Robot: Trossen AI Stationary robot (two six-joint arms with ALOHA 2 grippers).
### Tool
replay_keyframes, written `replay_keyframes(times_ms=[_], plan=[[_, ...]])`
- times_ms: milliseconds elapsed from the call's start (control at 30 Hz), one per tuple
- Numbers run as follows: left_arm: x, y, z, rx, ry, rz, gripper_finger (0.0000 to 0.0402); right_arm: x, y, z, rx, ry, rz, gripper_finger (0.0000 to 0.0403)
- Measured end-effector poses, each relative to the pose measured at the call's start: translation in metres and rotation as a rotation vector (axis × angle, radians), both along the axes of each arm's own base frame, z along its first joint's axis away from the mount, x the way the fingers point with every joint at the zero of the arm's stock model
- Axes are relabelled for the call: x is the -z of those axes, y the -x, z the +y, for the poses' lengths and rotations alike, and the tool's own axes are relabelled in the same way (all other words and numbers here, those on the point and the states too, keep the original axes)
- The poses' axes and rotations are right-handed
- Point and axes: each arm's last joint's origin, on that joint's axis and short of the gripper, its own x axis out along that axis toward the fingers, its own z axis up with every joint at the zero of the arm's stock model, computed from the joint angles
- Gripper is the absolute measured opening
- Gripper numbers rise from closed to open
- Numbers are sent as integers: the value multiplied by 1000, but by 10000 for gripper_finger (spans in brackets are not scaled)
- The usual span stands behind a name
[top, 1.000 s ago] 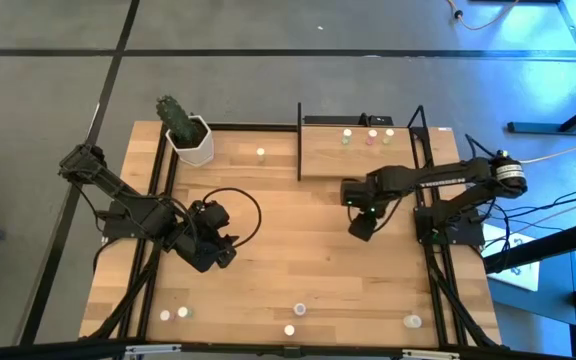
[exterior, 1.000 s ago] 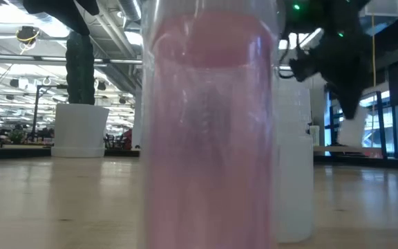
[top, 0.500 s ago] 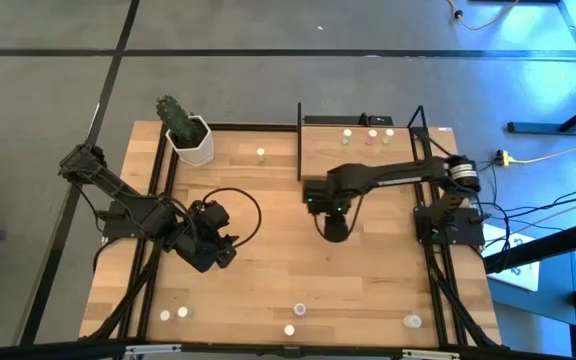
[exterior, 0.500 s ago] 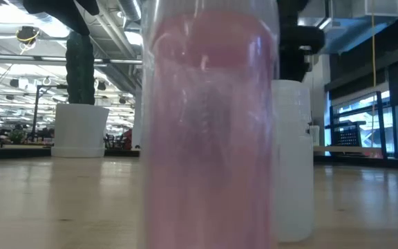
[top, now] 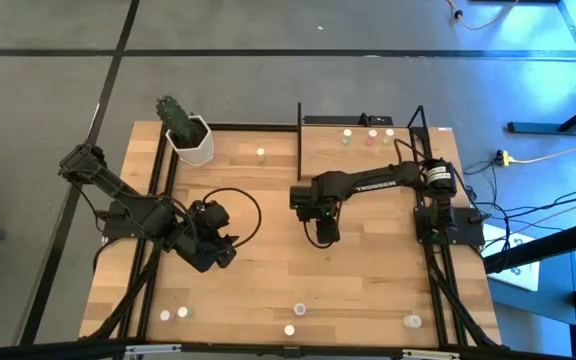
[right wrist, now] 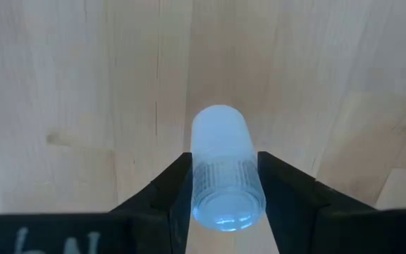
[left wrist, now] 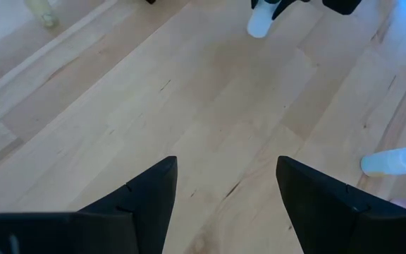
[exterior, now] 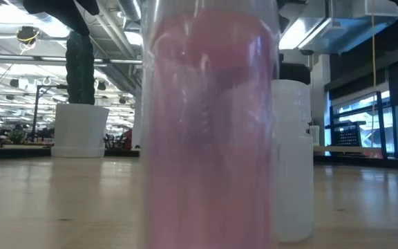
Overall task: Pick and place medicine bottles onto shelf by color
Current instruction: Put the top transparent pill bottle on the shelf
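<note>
My right gripper (top: pixel 325 232) hangs over the middle of the table, pointing down, shut on a whitish medicine bottle (right wrist: pixel 219 141) with a white cap. Right of it and farther back, the light-wood shelf (top: pixel 363 160) carries three small bottles (top: pixel 372 137) along its far edge. My left gripper (top: pixel 220 250) waits open over the table's left half with nothing between its fingers (left wrist: pixel 146 194). Other bottles stand on the table: one yellowish (top: pixel 260 154) at the back and several near the front edge (top: pixel 299 310). My right gripper pinches the bottle's ribbed cap end (right wrist: pixel 220 185) between its two fingers (right wrist: pixel 169 189), coming from above and pointing down. The bottle hangs upright below the fingers with its base toward the table. In the left wrist view the bottle (left wrist: pixel 261 21) looks lifted off the wood.
A white hexagonal pot (top: pixel 190 140) with a cactus stands at the far left corner. Black uprights (top: pixel 299 140) frame the shelf. A pink bottle (exterior: pixel 209 124) and a white one (exterior: pixel 292 159) stand right before the low camera. Bare wood lies between the two grippers.
My right gripper has swung from beside the shelf toward the table's left, to the table's middle. It has sunk a little and its wrist has rolled. The white bottle has travelled with it.
</note>
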Motion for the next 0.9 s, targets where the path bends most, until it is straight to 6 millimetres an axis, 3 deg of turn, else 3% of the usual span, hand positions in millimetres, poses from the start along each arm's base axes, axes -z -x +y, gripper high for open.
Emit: replay_keyframes(times_ms=[567,900], plan=[[0,0,0,0,0,0,236,-1,-1,0,2,1,-14,246],[0,0,0,-1,1,-1,236,-38,-9,0,5,1,-28,253]])
